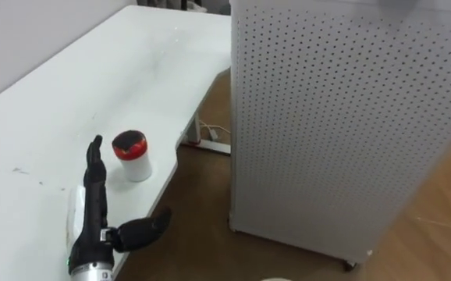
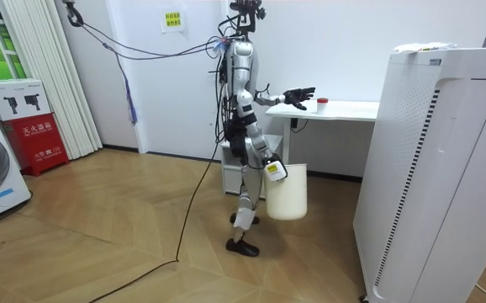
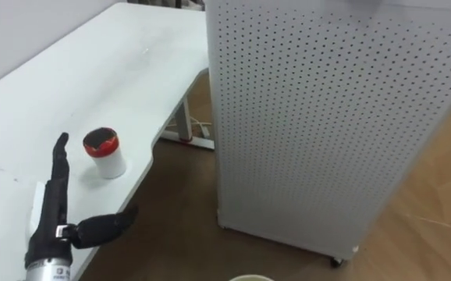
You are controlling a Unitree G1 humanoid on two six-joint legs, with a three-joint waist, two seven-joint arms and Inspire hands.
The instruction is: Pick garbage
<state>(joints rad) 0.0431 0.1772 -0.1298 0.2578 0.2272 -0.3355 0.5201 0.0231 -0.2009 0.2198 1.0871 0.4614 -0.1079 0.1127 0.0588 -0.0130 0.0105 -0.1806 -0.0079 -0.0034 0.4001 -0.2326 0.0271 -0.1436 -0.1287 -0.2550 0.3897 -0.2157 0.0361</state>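
The garbage here looks to be the small white cup [image 1: 134, 156] with a red rim and dark contents. It stands upright on the white tabletop [image 1: 93, 78], close to the curved edge that faces the perforated white cabinet [image 1: 342, 117]. The left hand [image 1: 94, 211] lies just beside the cup on the side away from that edge. Its fingers are straight and together, its thumb is spread wide towards the edge, and it holds nothing. I'd call this the reach, with the grasp not yet made. Next the hand needs to slide across and close round the cup. The right hand [image 2: 270, 167] hangs low with a white bucket [image 2: 287, 192], which it is gripping.
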